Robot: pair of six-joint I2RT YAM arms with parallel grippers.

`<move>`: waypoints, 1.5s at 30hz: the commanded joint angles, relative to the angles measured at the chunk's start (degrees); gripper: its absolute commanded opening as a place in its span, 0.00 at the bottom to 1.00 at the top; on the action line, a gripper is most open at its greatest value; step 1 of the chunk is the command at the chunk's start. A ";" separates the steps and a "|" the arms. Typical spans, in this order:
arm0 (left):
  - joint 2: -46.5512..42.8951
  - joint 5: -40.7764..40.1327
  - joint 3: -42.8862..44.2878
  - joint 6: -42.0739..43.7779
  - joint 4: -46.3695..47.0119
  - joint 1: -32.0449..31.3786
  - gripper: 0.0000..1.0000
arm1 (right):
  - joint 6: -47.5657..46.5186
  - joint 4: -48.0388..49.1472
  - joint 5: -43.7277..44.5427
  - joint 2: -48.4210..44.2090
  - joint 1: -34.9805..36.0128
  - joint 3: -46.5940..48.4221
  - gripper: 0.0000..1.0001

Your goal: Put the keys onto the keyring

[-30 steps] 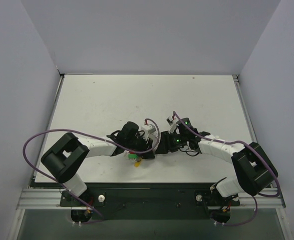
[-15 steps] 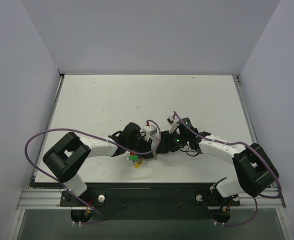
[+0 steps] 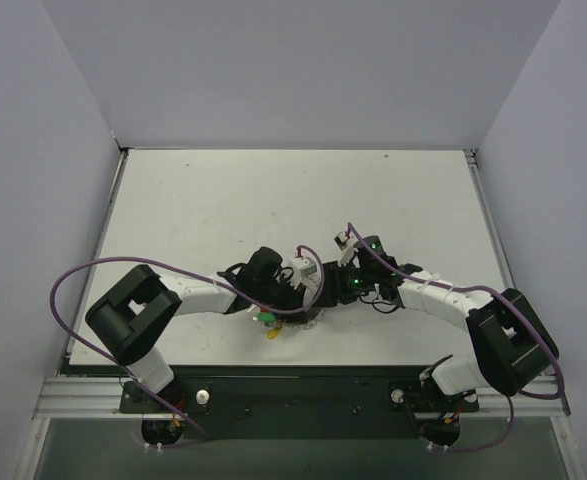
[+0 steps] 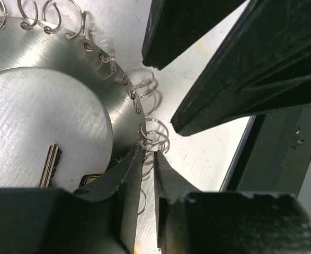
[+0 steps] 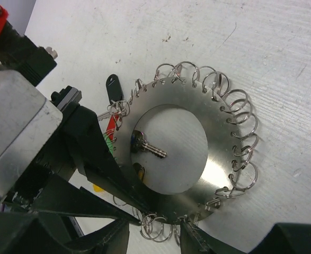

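now left gripper pinches keyring rim

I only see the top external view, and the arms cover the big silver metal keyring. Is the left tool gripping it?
Observer: Yes. The left wrist view shows the left tool shut on the rim of the flat silver metal keyring.
Operator: And the right tool?
Observer: The right tool is open beside that rim, holding nothing.
Operator: Any key inside the ring?
Observer: One small silver key lies flat in the ring's hole.
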 commanded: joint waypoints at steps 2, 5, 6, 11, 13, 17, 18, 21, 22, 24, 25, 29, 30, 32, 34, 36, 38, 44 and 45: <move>-1.71 -2.70 2.60 3.57 -6.38 -1.17 0.34 | -0.78 -0.39 0.15 -1.63 0.01 -0.42 0.42; -2.32 -3.93 2.78 3.57 -7.17 -1.53 0.43 | -0.87 -0.39 0.15 -1.54 0.01 -0.42 0.42; -2.58 -4.02 3.04 3.75 -7.78 -1.70 0.46 | -0.87 -0.39 0.15 -1.54 0.01 -0.42 0.43; -3.29 -5.42 3.30 3.58 -8.40 -1.70 0.48 | -0.95 -0.48 -0.29 -1.89 0.01 -0.51 0.42; -5.65 -6.04 2.25 2.35 -7.88 -1.62 0.48 | -1.39 -0.92 -0.20 -2.50 0.18 -0.51 0.42; -12.59 -9.81 0.14 -1.25 -5.42 -1.18 0.56 | -2.53 -2.50 1.37 -3.91 1.67 0.10 0.42; -15.22 -11.04 -0.12 -2.39 -5.15 -1.18 0.58 | -2.88 -3.63 1.99 -4.09 2.37 0.37 0.42; -18.83 -12.98 -0.48 -4.07 -6.20 -0.82 0.64 | -4.46 -6.27 4.71 -4.18 5.36 2.12 0.42; -19.37 -13.33 -0.48 -4.33 -6.64 -0.74 0.65 | -4.91 -6.89 5.76 -3.74 6.15 2.56 0.42; -21.12 -14.12 -0.91 -5.65 -7.61 -0.47 0.66 | -5.61 -8.12 6.74 -3.39 7.73 3.44 0.42; -21.65 -14.30 -1.18 -6.18 -7.70 -0.39 0.66 | -5.70 -8.39 7.18 -3.13 8.00 3.71 0.42; -25.69 -13.86 -3.63 -8.55 -7.00 0.76 0.68 | -6.05 -9.53 9.98 -3.47 9.14 4.06 0.42; -26.31 -13.78 -4.77 -9.43 -6.74 1.45 0.70 | -5.97 -9.79 10.51 -3.56 9.41 4.06 0.42; -28.06 -13.51 -6.01 -10.31 -5.86 2.16 0.72 | -5.88 -10.14 11.74 -4.00 9.76 4.33 0.42; -28.86 -12.64 -7.42 -11.63 -5.42 3.92 0.73 | -6.05 -10.76 13.15 -3.83 10.46 4.85 0.42; -29.48 -10.97 -8.47 -12.85 -4.71 5.32 0.72 | -6.23 -11.11 15.08 -3.65 11.25 5.29 0.42; -29.83 -10.00 -9.09 -13.39 -3.93 7.17 0.73 | -6.49 -12.68 16.23 -2.95 12.48 6.17 0.42; -29.40 -9.73 -9.88 -13.74 -4.45 8.76 0.73 | -7.54 -13.05 16.50 -1.63 15.64 7.49 0.42; -29.22 -9.99 -9.88 -13.83 -4.54 8.84 0.72 | -7.81 -13.31 16.76 -1.11 16.17 7.75 0.42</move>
